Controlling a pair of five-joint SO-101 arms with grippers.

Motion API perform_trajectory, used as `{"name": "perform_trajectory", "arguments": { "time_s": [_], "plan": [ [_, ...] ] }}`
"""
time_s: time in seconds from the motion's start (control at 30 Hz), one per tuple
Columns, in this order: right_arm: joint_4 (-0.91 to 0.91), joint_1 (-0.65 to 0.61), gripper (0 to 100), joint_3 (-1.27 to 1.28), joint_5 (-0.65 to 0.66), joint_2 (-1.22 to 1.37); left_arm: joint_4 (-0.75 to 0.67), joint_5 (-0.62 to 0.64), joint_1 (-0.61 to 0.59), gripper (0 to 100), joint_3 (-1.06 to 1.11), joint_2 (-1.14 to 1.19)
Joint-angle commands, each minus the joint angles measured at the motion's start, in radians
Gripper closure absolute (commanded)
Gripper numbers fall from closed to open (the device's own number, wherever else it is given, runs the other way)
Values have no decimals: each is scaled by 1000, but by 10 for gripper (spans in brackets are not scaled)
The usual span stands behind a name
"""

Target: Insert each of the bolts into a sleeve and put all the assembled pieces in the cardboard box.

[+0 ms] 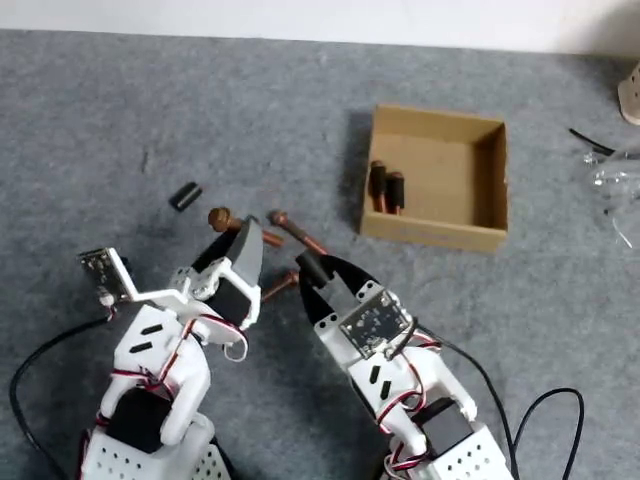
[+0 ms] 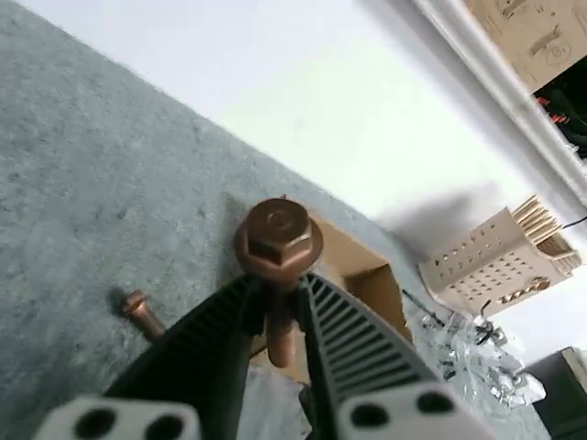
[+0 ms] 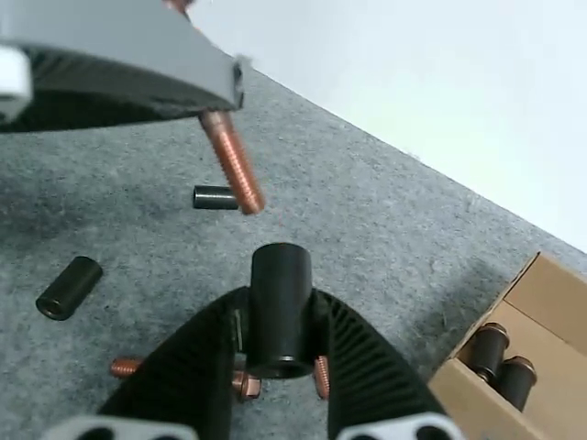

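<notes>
Both grippers loaded, bolt and sleeve close together.
High: left gripper [image 1: 237, 235] clamped on bolt [image 1: 220, 218], right gripper [image 1: 325, 272] clamped on sleeve [image 1: 313, 268], just beside it; cardboard box [image 1: 430, 235] farther off w/ two assembled pcs [image 1: 385, 188]. L wrist: jaws pinch shank under bolt head. R wrist: sleeve gripped btwn fingers (bolt tip near, not touching).
</notes>
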Motion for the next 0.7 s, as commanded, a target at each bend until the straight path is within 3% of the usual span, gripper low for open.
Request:
{"name": "perform_trajectory", "arguments": {
  "time_s": [0.0,0.17,0.27,0.5,0.67],
  "plan": [
    [-12,-10,995,97,12,-16,8,8,-5,994,-157,119],
    [-71,62,995,104,8,-16,75,-46,-33,994,-228,335],
    [-104,108,995,104,6,-16,69,-110,-140,994,-232,467],
    [-101,117,995,104,6,-16,-31,-244,-323,994,-328,835],
    [-97,119,995,104,6,-16,-153,-244,-493,994,-449,1176]
  ]
}}
